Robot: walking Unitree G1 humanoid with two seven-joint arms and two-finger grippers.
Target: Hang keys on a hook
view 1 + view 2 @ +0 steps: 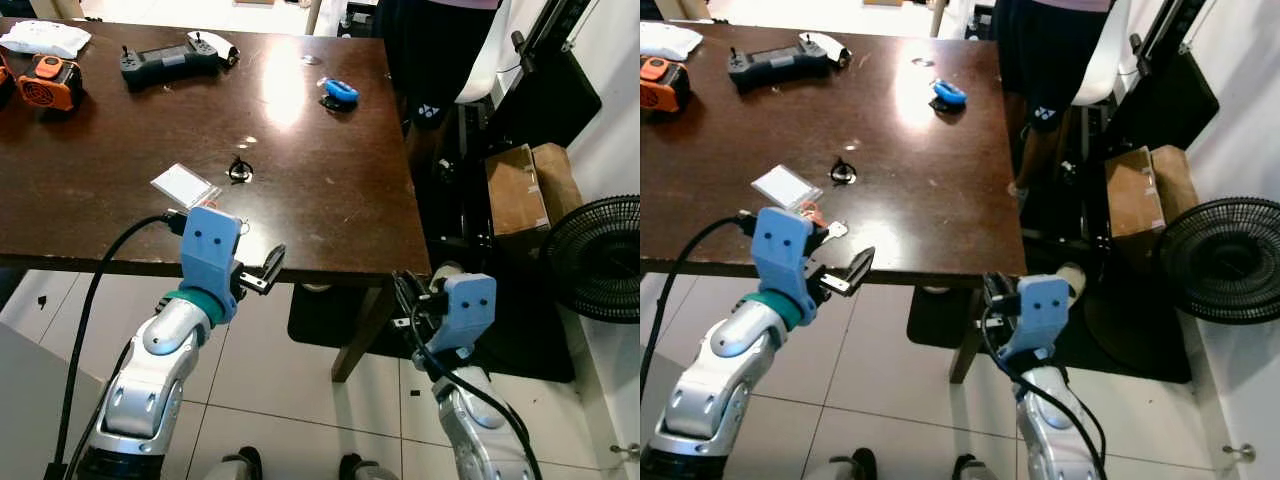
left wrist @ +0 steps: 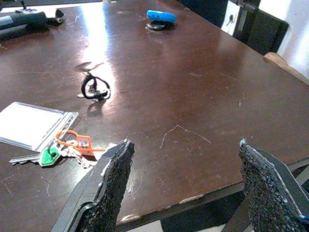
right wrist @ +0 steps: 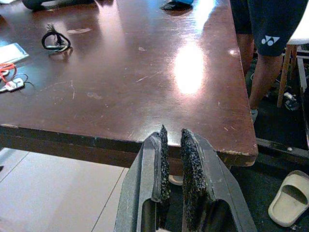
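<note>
Left hand (image 2: 186,181) hovers at the dark bench (image 2: 193,96) edge, fingers spread wide, nothing between them. The keys (image 2: 63,151) (green and orange tags) lie on the bench just beside that hand, partly tucked against a clear card sleeve (image 2: 29,124). Right hand (image 3: 174,159), fingers nearly together, sits just off the bench edge.

Keys (image 2: 63,151) with green, orange tags flat near table edge (image 2: 203,195).

Head stereo pair looks down over table (image 1: 330,190); both wrist views skim its front edge
</note>
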